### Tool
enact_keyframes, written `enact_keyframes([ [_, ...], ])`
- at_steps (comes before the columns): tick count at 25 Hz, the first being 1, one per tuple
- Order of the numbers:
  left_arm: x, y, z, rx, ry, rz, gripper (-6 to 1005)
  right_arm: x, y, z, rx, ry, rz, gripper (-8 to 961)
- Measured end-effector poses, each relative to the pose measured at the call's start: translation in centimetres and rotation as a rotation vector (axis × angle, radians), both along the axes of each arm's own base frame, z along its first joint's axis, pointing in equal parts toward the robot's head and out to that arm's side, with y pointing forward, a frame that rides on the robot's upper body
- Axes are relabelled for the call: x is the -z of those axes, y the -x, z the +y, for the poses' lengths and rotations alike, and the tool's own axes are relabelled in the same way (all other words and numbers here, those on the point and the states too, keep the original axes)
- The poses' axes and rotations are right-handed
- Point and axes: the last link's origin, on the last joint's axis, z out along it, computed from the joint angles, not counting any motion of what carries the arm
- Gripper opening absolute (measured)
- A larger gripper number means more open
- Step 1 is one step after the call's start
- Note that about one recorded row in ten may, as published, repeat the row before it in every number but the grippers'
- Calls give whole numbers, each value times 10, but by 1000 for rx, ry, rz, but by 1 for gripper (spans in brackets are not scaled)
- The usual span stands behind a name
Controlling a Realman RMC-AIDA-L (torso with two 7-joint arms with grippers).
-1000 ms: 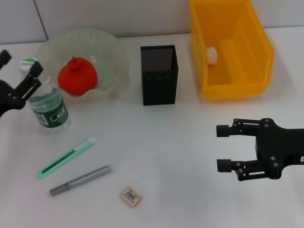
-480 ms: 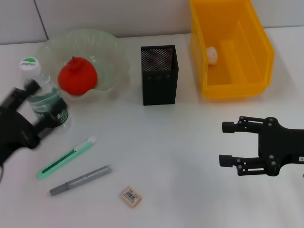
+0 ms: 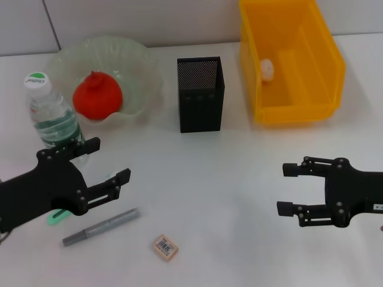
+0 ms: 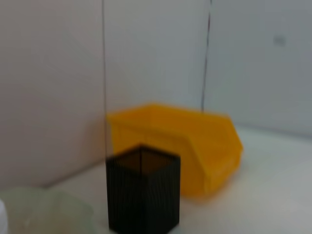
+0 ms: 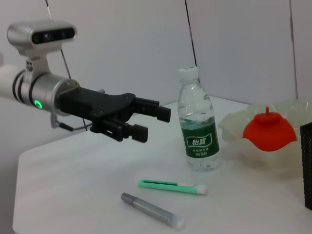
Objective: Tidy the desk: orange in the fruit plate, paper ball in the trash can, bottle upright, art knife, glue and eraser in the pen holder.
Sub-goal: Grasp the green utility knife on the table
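Observation:
The bottle [image 3: 52, 116] stands upright at the left, free of my grippers; it also shows in the right wrist view [image 5: 198, 127]. The orange [image 3: 97, 95] lies in the fruit plate [image 3: 143, 69]. The paper ball [image 3: 267, 69] lies in the yellow trash can [image 3: 299, 107]. The pen holder [image 3: 201, 94] stands mid-table. My left gripper [image 3: 111, 159] is open and empty above the green art knife [image 3: 55, 217], hiding most of it. The grey glue stick [image 3: 100, 227] and the eraser [image 3: 166, 247] lie near the front. My right gripper [image 3: 284, 188] is open and empty at the front right.
In the left wrist view the pen holder [image 4: 143, 192] stands before the trash can [image 4: 180, 141], with the plate's rim [image 4: 44, 214] beside it. The right wrist view shows my left gripper [image 5: 155, 124] above the knife [image 5: 170, 185] and glue stick [image 5: 151, 210]. A wall backs the table.
My left gripper has moved forward and right over the art knife. My right gripper has drifted slightly right.

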Motion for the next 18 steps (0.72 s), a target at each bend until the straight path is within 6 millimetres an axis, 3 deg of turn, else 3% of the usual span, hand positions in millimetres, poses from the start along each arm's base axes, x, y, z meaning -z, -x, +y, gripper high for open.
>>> enact_keyframes([
  [8, -15, -42, 20, -201, 156, 296, 794, 2, -2, 1, 16, 2, 2, 805],
  [18, -5, -73, 54, -282, 252, 626, 790, 3, -2, 1, 17, 5, 1, 805],
])
